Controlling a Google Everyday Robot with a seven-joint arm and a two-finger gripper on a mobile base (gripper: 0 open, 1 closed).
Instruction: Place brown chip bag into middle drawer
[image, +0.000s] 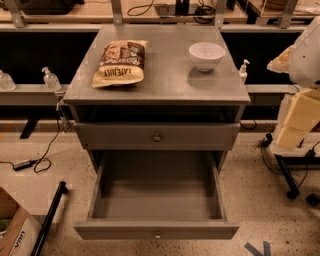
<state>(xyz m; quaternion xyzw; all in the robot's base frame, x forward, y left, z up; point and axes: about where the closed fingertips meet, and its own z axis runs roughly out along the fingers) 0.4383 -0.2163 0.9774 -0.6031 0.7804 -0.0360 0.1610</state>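
Observation:
The brown chip bag (120, 63) lies flat on the left half of the grey cabinet top (165, 80), with its pale end toward the front. The middle drawer (157, 200) is pulled out wide open below, its bare grey floor showing and a small knob on its narrow front (157, 234). My arm is at the right edge of the view, and my gripper (283, 60) hangs there, higher than the cabinet top and well to the right of the bag. It holds nothing that I can see.
A white bowl (206, 55) stands on the right rear of the cabinet top. Above the open drawer is a closed flat front panel with a knob (157, 136). Pump bottles (51, 79) stand on a shelf behind. A cardboard box (12, 232) and a black pole (49, 220) are on the floor at left.

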